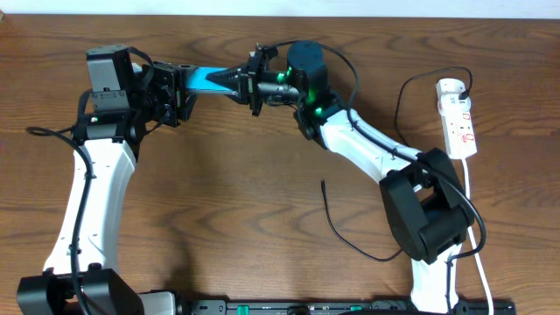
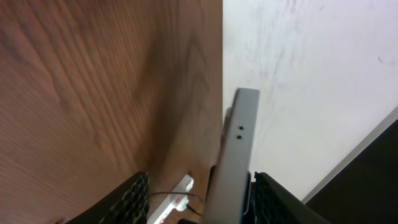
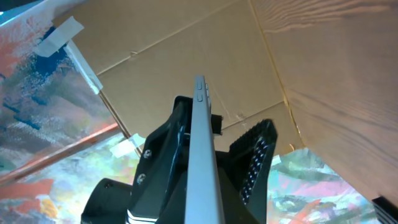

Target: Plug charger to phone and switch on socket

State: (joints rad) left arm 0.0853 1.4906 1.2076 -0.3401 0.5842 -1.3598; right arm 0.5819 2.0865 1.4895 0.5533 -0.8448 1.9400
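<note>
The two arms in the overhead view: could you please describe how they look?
Both the left arm and right arm have white links between black joint housings, with thin black cables running alongside. Green lights glow near the right wrist. The left tool and right tool have black ribbed pads.

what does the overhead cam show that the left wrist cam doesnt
Only overhead: the flat phone's bright blue-cyan screen, the right gripper at its other end, and the long thin black charger cable lying loose on the brown wooden table. Only left wrist: the phone's grey edge with two small dark dots. Both: phone, left gripper, narrow white power strip, table.
</note>
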